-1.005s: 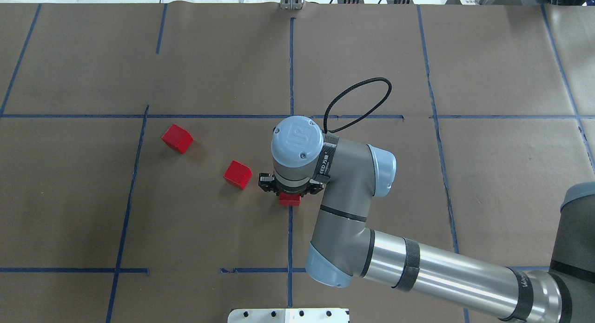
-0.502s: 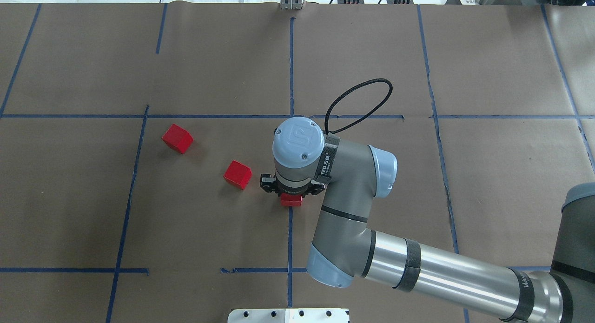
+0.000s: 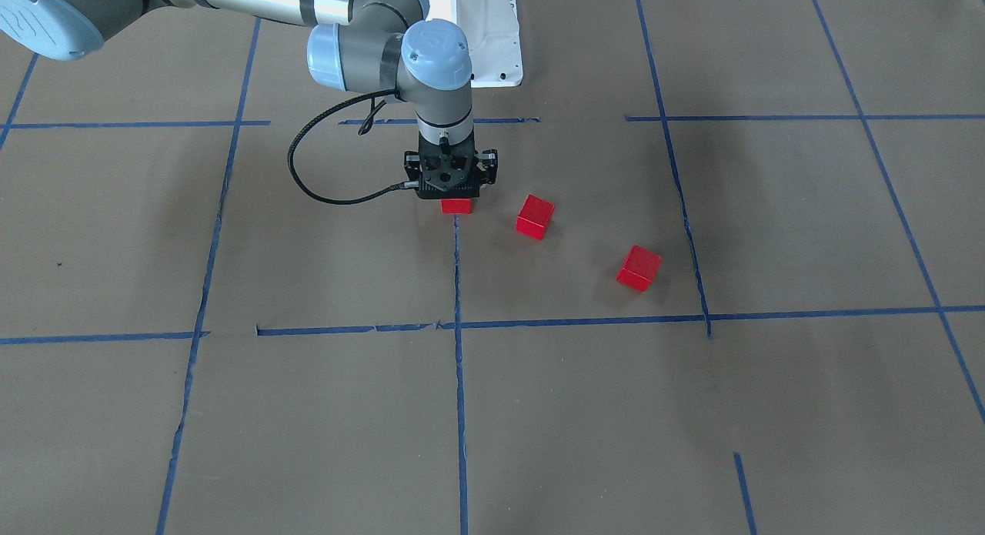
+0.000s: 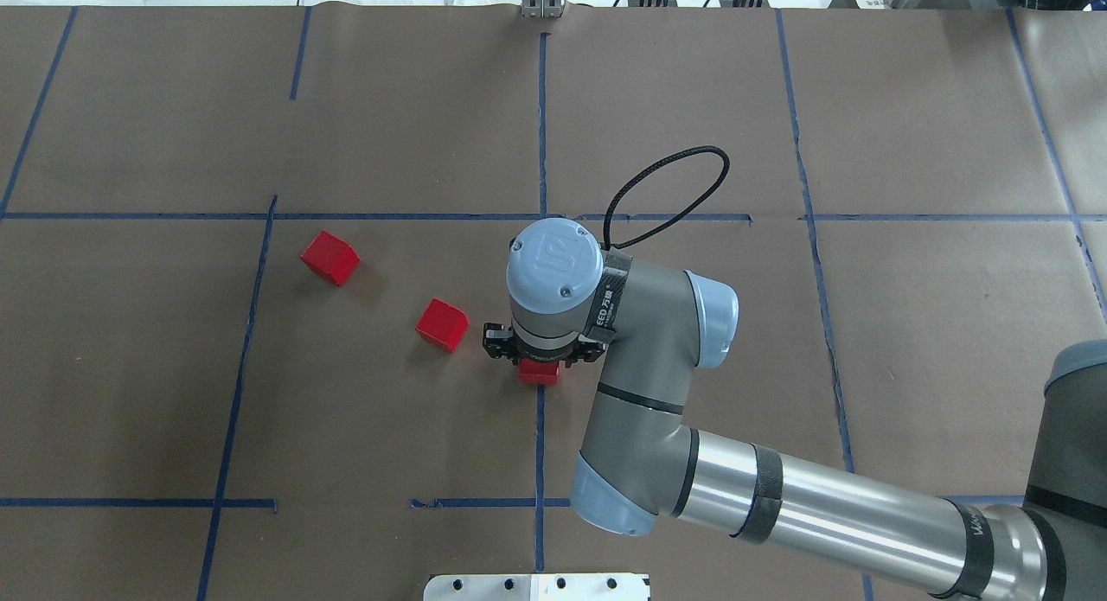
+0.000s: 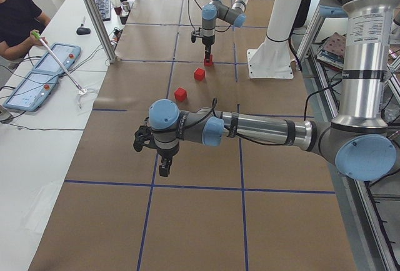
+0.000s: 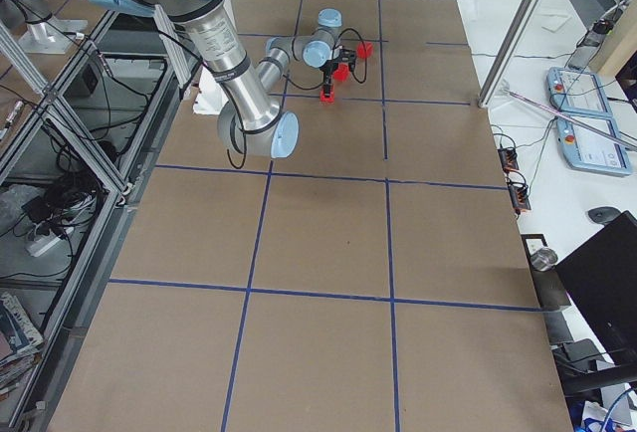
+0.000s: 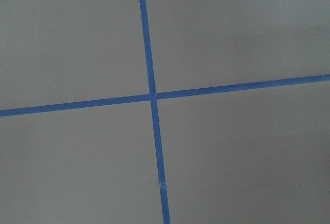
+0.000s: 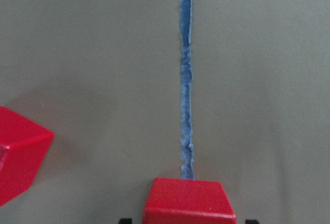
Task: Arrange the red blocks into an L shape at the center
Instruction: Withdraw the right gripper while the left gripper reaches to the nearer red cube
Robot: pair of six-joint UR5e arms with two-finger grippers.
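Three red blocks lie in the center cell (image 4: pixel 389 428) of the brown paper. My right gripper (image 3: pixel 456 199) points straight down, opening around one red block (image 4: pixel 539 373) on the vertical blue tape line; the right wrist view shows this block (image 8: pixel 190 202) between the fingertips. A second red block (image 4: pixel 442 325) sits just to its left, apart from it, and also shows in the right wrist view (image 8: pixel 20 157). The third red block (image 4: pixel 329 258) lies farther left. My left gripper (image 5: pixel 164 168) hangs over bare paper far from the blocks; I cannot tell whether it is open or shut.
The white robot base plate (image 4: pixel 536 586) sits at the near table edge. A black cable loop (image 4: pixel 670 190) arcs beyond the right wrist. In the exterior left view an operator (image 5: pixel 19 24) sits at a side table with control panels.
The right gripper and its block stayed in place. The two loose blocks have not moved.
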